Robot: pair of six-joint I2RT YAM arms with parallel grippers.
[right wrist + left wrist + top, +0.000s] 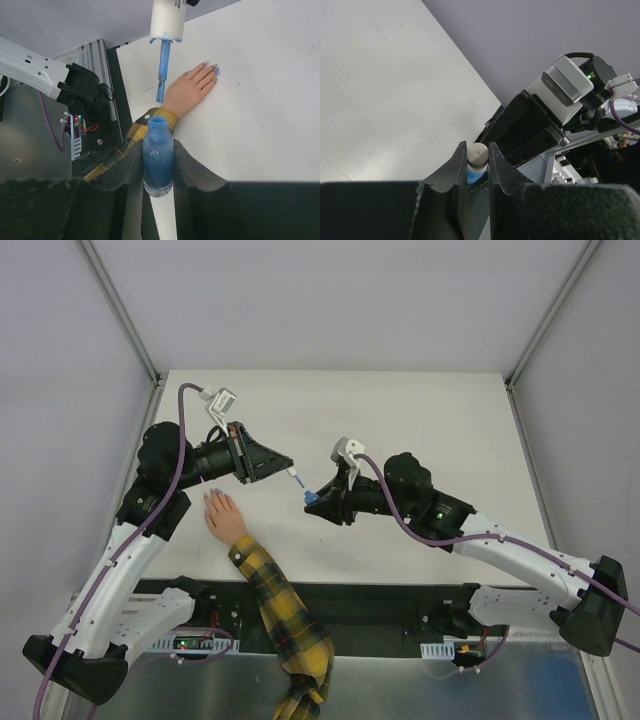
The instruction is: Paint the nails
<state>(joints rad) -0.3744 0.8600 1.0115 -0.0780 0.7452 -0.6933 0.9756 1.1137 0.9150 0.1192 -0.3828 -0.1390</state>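
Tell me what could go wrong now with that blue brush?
The brush, coated blue, is out of the open bottle, so it could drip on the white table or the plaid sleeve. The bottle has no lid and is only pinched by the right jaws; a tilt might spill it. The nails are tiny, so paint may smear the hand.

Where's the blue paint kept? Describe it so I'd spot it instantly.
Above the white table, find the right gripper near the middle. Clamped upright in it is a small clear bottle of blue liquid. Its neck is open, unlike the white-capped brush held close by in the left gripper.
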